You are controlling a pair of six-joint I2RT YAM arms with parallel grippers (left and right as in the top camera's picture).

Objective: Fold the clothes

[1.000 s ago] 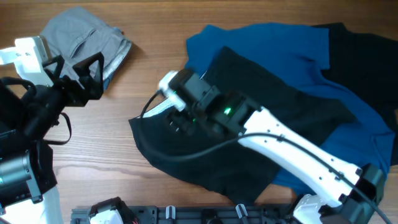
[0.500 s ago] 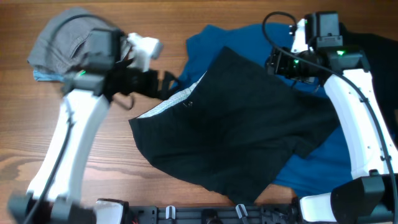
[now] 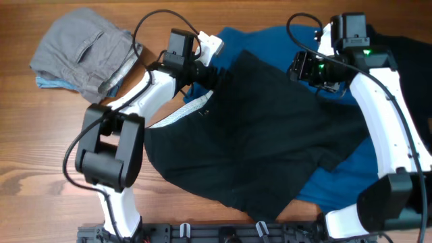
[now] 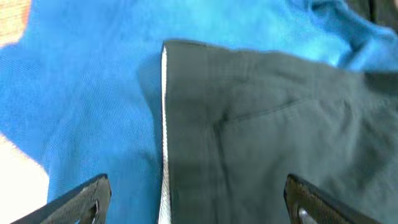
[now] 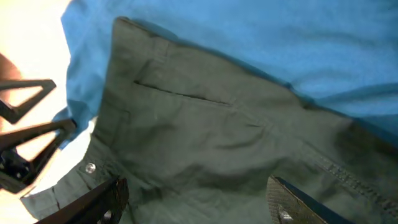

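Left arm has swung inward since half a second ago. Left gripper (image 3: 208, 75) now sits at the upper-left corner of the dark rumpled cloth shorts (image 3: 263, 142), further right than before. Right gripper (image 3: 298, 67) has barely shifted and is at the shorts' upper-right edge.

Overhead: shorts lie mid-table, mostly on the bright blue knit shirt (image 3: 270, 39). Their lower-left part rests on the bare brown wood-grain table (image 3: 61, 192). Folded grey cloth garment (image 3: 81, 50) top left, well apart from the shorts. Black cloth garment (image 3: 398, 57) top right, touching the blue shirt; which overlaps which, cannot tell.

Left wrist: black fingers (image 4: 81, 199) spread wide with nothing between them. Below them is the shorts' corner with its pale inner edge. Blue shirt to the left, a sliver of table at the top-left corner.

Right wrist: fingers (image 5: 292, 199) likewise spread and empty, over the shorts' pocket slit. Small metal button (image 5: 91, 167) at lower left. Left gripper's fingers show at the left edge, over washed-out pale table.
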